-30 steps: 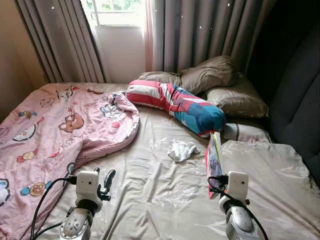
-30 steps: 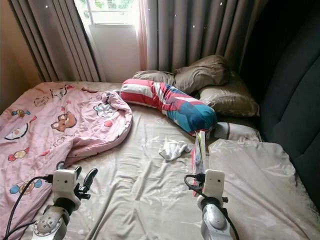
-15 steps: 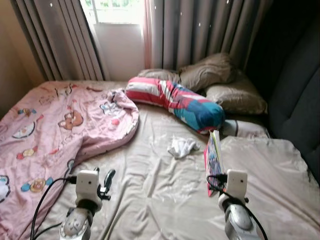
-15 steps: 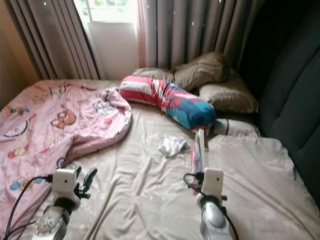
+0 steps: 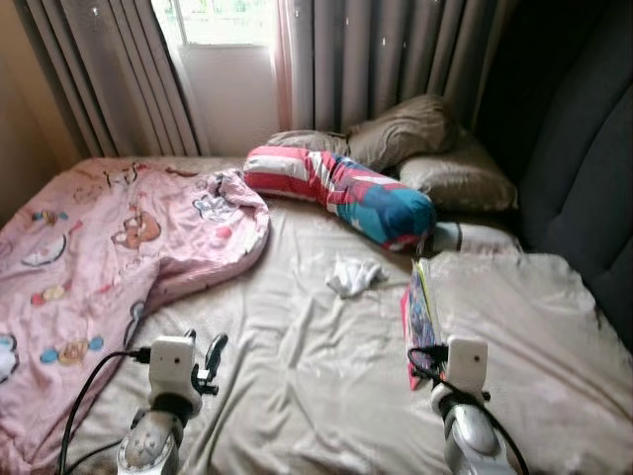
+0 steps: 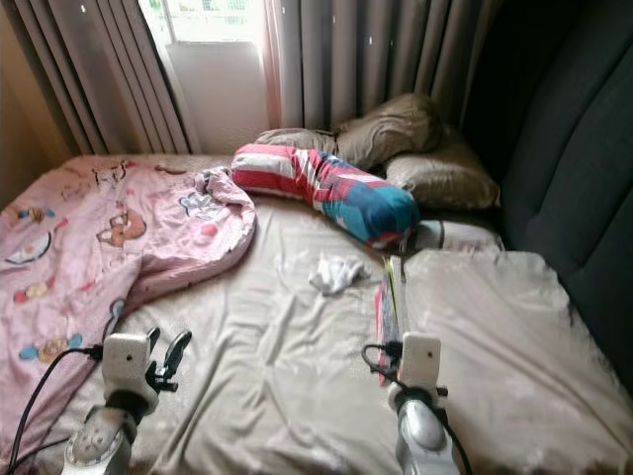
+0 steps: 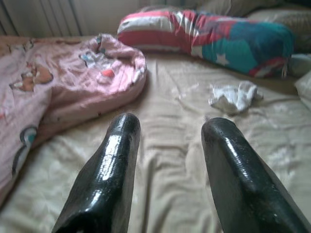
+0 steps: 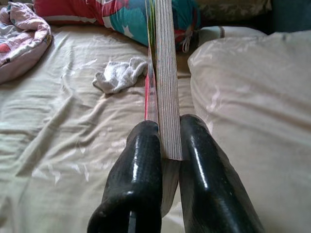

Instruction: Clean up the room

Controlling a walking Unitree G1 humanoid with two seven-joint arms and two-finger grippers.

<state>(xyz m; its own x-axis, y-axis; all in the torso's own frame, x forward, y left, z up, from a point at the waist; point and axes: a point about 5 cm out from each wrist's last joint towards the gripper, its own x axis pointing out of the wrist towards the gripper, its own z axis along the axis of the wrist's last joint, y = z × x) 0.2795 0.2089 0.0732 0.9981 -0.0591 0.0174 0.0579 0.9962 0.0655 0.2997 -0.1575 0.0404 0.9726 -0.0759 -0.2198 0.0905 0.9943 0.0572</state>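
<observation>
Book (image 8: 163, 87) is thin and flat, pink/red cover with colourful printed art, pale page edges stacked tight; held on edge, upright, spine side toward the bed, extending straight ahead from the right hand (image 8: 167, 145). Right hand is clamped on the book's near end, one black finger on each cover, hovering above the beige sheet of the bed (image 5: 316, 376). Just beyond the book's far end and off to the hand's left: a crumpled white cloth (image 5: 353, 276) lying on the sheet. Farther ahead of the hand: a long bolster (image 5: 341, 193) striped red/white with a teal end, lying at an angle across the bed; behind it three beige-brown pillows (image 5: 435, 153) against the dark padded headboard (image 5: 584, 178). To the hand's right, a puffed-up fold of beige bedding (image 8: 252, 97). Left hand (image 7: 167, 145) is well apart from the right, low over the sheet, fingers spread wide with nothing between them. Ahead and to its left: a rumpled pink quilt (image 5: 99, 247) with cartoon prints covering that side of the bed. Grey curtains (image 5: 376, 59) and a window (image 5: 223, 20) at the far wall.
</observation>
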